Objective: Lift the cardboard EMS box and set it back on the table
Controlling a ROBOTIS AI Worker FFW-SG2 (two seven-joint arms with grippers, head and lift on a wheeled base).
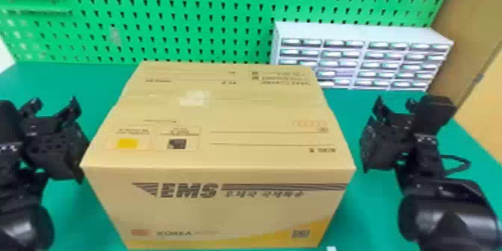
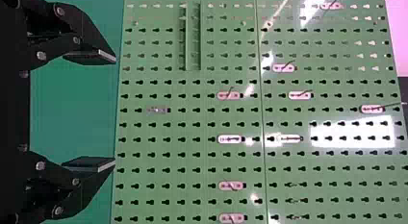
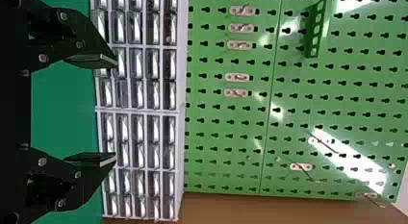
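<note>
The cardboard EMS box [image 1: 228, 115] is sitting on the green bench [image 1: 67, 86] between the left gripper [image 2: 115, 110] and the right gripper [image 3: 115, 110], both standing open and empty. Looking stiff but crushable, its weight hard to judge, the bulky box is calling for even pressure low on both sides.

Unreadable fine print [image 1: 285, 76] atop box [image 1: 231, 114]

the lighting is bright, with white glare patches on the green pegboard [image 2: 189, 103] and glints along drawer fronts [image 3: 138, 93].
</note>
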